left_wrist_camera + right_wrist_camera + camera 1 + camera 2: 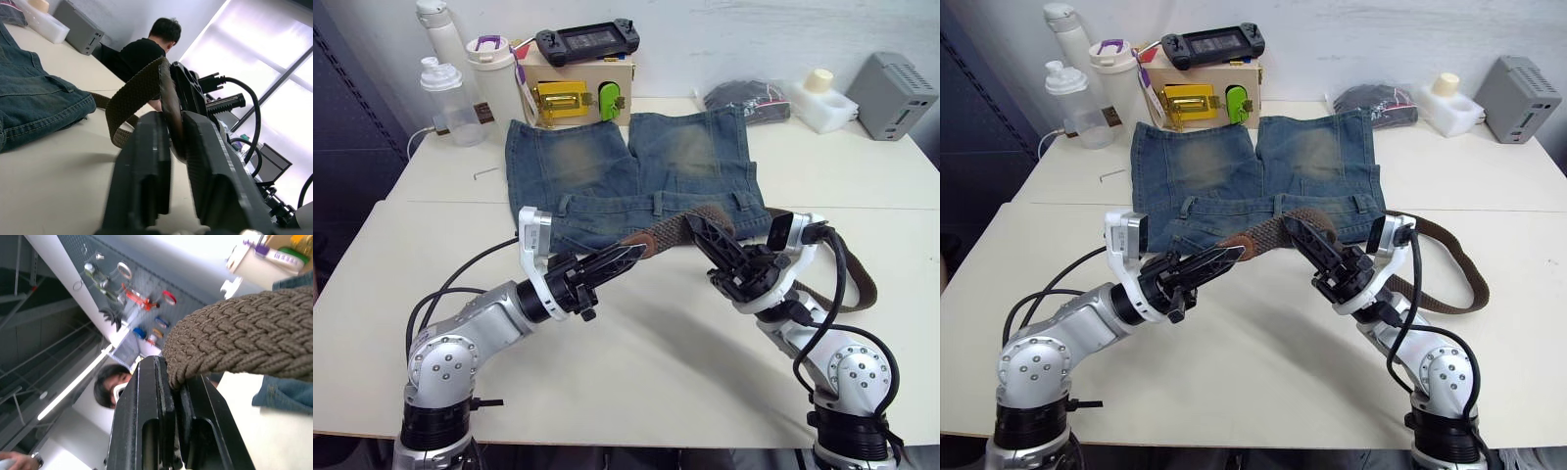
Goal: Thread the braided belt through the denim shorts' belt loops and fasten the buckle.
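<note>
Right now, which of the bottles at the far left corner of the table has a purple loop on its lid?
The wide white bottle beside the wooden box; the other two have none.

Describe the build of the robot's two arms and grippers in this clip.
Both arms have rounded silver-grey metal joint housings with bolt circles, black collars and black cables looping alongside. The left gripper and right gripper each carry two long black fingers with ribbed inner faces. A white block-shaped camera module sits at each wrist. The right arm's cable is thicker and arcs high over the forearm.
</note>
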Robot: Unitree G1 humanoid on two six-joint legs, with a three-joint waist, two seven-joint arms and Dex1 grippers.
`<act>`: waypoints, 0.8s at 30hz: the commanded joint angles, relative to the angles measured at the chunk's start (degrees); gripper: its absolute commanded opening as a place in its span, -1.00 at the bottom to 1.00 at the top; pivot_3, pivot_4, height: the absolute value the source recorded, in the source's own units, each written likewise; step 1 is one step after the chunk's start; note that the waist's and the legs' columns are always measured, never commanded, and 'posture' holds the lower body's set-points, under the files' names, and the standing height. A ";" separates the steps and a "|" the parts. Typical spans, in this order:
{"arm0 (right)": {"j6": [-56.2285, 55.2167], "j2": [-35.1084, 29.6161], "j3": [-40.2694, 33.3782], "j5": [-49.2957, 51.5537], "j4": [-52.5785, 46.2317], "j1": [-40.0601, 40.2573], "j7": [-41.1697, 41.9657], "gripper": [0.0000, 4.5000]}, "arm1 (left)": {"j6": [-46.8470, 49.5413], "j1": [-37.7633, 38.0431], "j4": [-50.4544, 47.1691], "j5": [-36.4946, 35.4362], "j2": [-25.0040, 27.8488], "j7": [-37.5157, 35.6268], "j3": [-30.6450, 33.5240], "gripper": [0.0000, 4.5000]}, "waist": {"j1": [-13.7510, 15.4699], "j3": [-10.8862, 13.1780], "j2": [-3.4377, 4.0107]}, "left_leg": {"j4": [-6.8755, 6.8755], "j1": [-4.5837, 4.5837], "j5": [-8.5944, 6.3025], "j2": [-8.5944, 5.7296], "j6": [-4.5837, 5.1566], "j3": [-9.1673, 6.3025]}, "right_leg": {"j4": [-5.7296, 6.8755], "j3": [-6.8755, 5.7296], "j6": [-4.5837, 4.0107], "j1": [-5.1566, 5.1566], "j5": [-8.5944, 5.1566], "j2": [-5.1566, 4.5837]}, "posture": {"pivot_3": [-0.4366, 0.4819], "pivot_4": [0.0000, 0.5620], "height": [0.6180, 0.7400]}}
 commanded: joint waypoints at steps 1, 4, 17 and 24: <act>-1.80 -0.43 -2.66 2.27 -0.85 -0.43 0.16 -1.00 | -2.25 -1.95 -0.18 8.04 3.21 -4.41 -3.61 0.11 | 0.10 0.00 0.00 | 0.00 0.00 0.00 0.00 0.00 0.01 | 0.01 0.00 0.00 0.00 0.00 0.00 | -0.05 -0.47 -0.56; -4.26 -0.36 -5.52 2.24 1.43 -1.06 -1.55 -1.00 | -11.66 -4.38 4.23 26.08 8.06 -10.12 -11.44 0.70 | 0.09 0.00 0.02 | 0.01 -0.01 0.00 -0.04 0.00 0.02 | 0.00 0.02 0.00 0.02 0.00 -0.01 | -0.05 -0.47 -0.56; -6.68 -1.65 -10.45 5.68 -0.26 -1.10 -4.24 -1.00 | -62.66 -35.23 65.56 88.21 5.89 -0.03 -34.07 0.59 | 0.18 0.10 -0.07 | -0.13 -0.09 0.14 -0.16 -0.03 -0.05 | -0.05 -0.02 0.02 -0.09 0.01 -0.13 | -0.05 -0.47 -0.56; -8.24 -0.46 -9.18 5.23 -3.62 -0.37 -6.24 -1.00 | -69.76 -36.43 73.75 91.37 3.66 -0.85 -32.95 -0.59 | -0.69 0.09 -0.08 | -0.47 -0.06 0.24 -0.16 -0.10 -0.11 | -0.01 -0.02 0.13 -0.21 0.07 -0.15 | -0.05 -0.47 -0.56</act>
